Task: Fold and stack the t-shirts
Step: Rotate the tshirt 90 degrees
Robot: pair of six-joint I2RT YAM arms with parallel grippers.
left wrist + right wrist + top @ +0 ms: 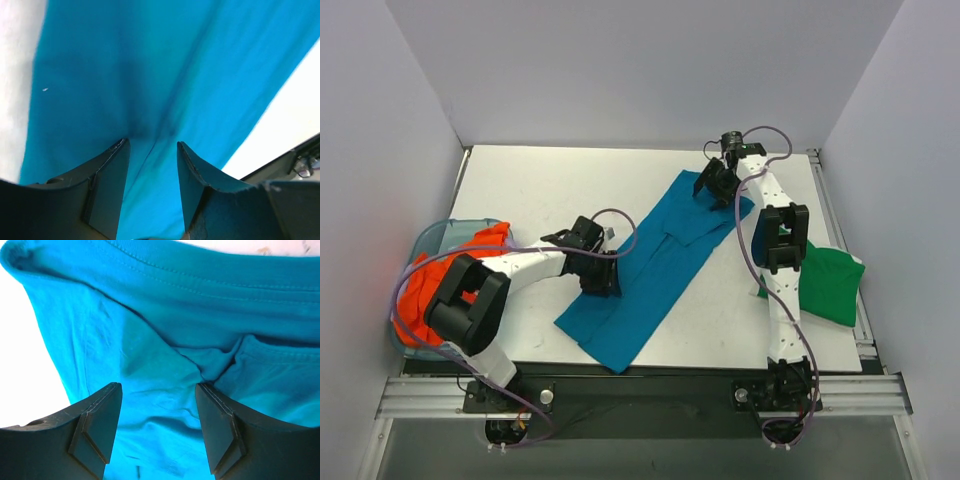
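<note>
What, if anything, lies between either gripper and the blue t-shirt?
Nothing visible. The left gripper and right gripper are both open directly over the blue t-shirt, and each wrist view shows only its cloth ahead.

Nothing can be read from where I stand. No words, brand marks, numbers or signs show on the teal t-shirt (pixel 660 262), the green t-shirt (pixel 830 285), the orange t-shirt (pixel 485 245) or the bench (pixel 540 190). Close up, the wrist views show only plain teal cloth and stitched seams. One tiny pale speck (pixel 45 89) on it is too small to make out.
</note>
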